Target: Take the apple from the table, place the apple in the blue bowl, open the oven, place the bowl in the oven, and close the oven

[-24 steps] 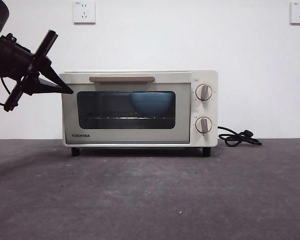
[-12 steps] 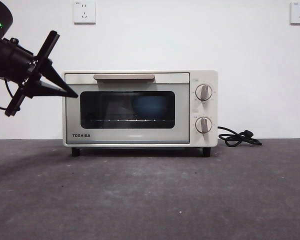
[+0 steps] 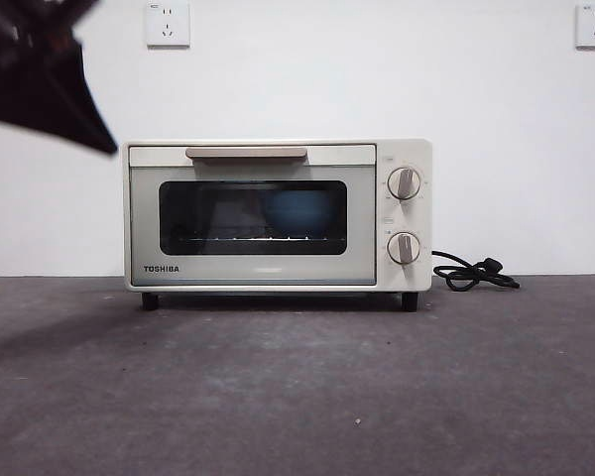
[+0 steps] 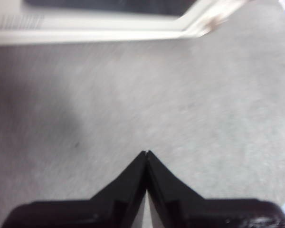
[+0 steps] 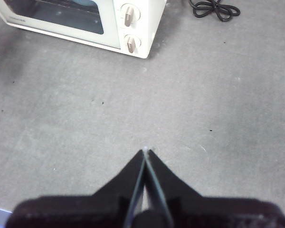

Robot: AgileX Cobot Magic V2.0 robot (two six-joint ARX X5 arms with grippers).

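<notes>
The cream-white oven (image 3: 278,213) stands on the table (image 3: 297,387) with its dark glass door closed and the beige handle (image 3: 246,153) up against its top. Through the glass the blue bowl (image 3: 299,212) shows on the rack inside; the apple is hidden. My left gripper (image 4: 146,153) is shut with nothing in it, high above the table off the oven's left side, a blurred dark shape (image 3: 50,79) in the front view. My right gripper (image 5: 146,151) is shut and empty over bare table, well away from the oven (image 5: 85,21).
A black power cord (image 3: 473,273) lies coiled on the table to the right of the oven, also in the right wrist view as cord (image 5: 213,8). Two wall sockets (image 3: 167,22) sit on the white wall behind.
The oven door swung from slightly ajar to fully closed. My left gripper then pulled away from the oven, now blurred by motion.
</notes>
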